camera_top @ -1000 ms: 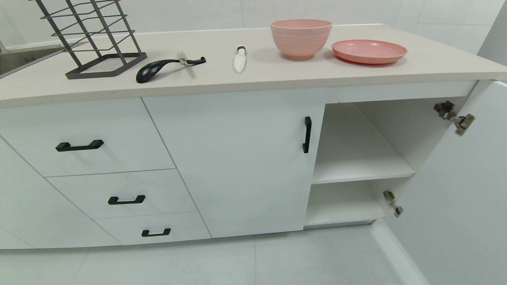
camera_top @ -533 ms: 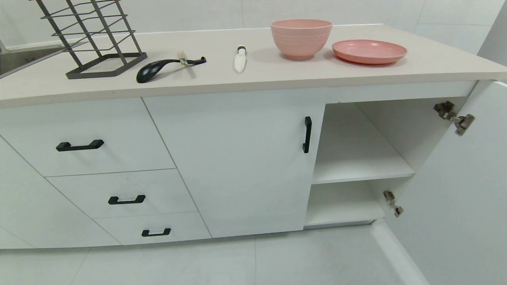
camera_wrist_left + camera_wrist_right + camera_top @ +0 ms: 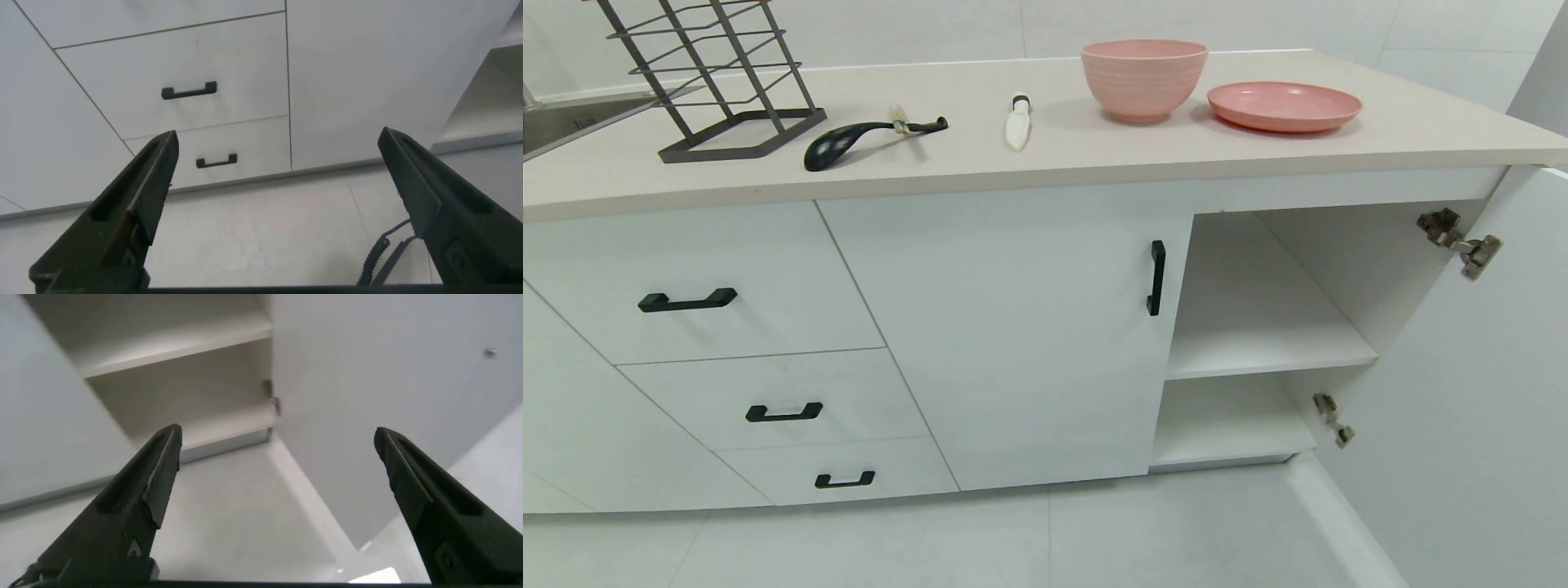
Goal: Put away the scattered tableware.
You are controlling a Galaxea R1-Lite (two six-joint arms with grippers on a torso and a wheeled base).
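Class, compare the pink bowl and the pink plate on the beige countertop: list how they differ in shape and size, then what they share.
The round pink bowl is deep with steep walls; the round pink plate is shallow and nearly flat. The bowl stands taller; the plate spreads wider. The bowl sits left of the plate. Both are the same pink and rest upright on the beige countertop.

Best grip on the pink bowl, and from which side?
Take the bowl by its rim, probably from above at the front-left. It stands upright and open, so the thin wall can be pinched inside and out, while the rounded body offers no flat hold. The plate lies close on its right; a small white utensil lies a little farther off on its left.
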